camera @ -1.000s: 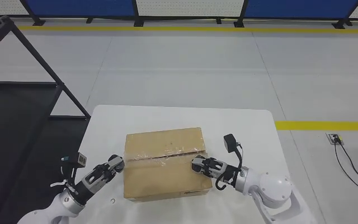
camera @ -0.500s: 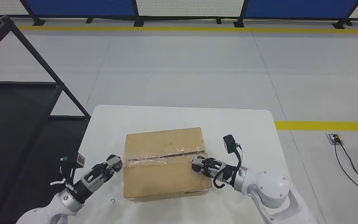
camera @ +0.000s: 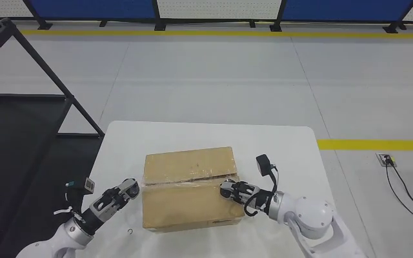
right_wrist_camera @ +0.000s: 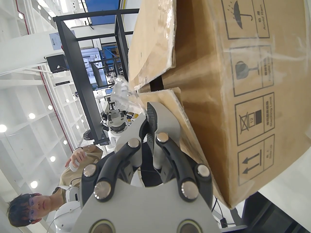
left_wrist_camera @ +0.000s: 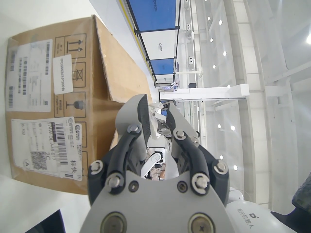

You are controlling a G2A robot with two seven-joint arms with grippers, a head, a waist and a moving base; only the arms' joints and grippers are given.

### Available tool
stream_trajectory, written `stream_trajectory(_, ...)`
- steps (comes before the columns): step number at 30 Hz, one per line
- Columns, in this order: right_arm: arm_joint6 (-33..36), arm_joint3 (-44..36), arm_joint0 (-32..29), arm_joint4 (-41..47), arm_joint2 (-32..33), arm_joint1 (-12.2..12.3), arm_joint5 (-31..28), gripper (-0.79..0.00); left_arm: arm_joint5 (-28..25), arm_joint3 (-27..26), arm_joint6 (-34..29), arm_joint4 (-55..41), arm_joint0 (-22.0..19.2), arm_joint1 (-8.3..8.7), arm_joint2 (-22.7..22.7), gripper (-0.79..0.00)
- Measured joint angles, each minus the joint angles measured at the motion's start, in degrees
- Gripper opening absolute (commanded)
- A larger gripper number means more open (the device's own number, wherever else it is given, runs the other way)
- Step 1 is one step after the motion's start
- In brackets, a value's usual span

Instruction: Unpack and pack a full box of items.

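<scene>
A brown cardboard box sits in the middle of the white table, its top flaps parted along a dark seam. My left gripper is just off the box's left end, open with a small gap between the fingers; that labelled end of the box is close ahead. My right gripper is at the box's right end by the seam. It is shut, and a shred of clear tape runs from the flap corner of the box to the tips of the right gripper.
A black metal rack stands off the table's left side. A small ring-shaped bit lies on the table near the front left. There is bare tabletop behind the box and to its right.
My left gripper has drawn back a little from the box's left end. The seam between the top flaps looks about the same as before. The right gripper has stayed at the seam.
</scene>
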Motion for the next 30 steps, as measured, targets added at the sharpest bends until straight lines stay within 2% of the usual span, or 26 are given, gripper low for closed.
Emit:
stream_trajectory(10, -0.19, -0.25, 0.1, -0.05, -0.06, 0.3, 0.18, -0.785, -0.61, 0.04, 0.57, -0.57, 0.5, 0.23, -0.68, -0.606)
stream_trajectory(21, -0.34, -0.48, 0.26, 0.53, -0.46, 0.51, -0.43, -0.785, -1.08, -0.17, 0.71, -0.99, 0.96, 0.45, -0.89, -0.671)
stream_trajectory(25, -0.39, -0.53, 0.34, 1.22, -0.69, 0.52, -1.4, -0.785, -1.94, -1.27, 0.28, -1.56, 1.52, 0.47, -0.58, -0.696)
stream_trajectory(30, -0.68, -0.5, 0.43, 1.24, -0.79, 0.61, -1.43, -0.785, -4.01, -3.76, 0.38, -1.83, 2.78, 0.4, 0.09, -0.683)
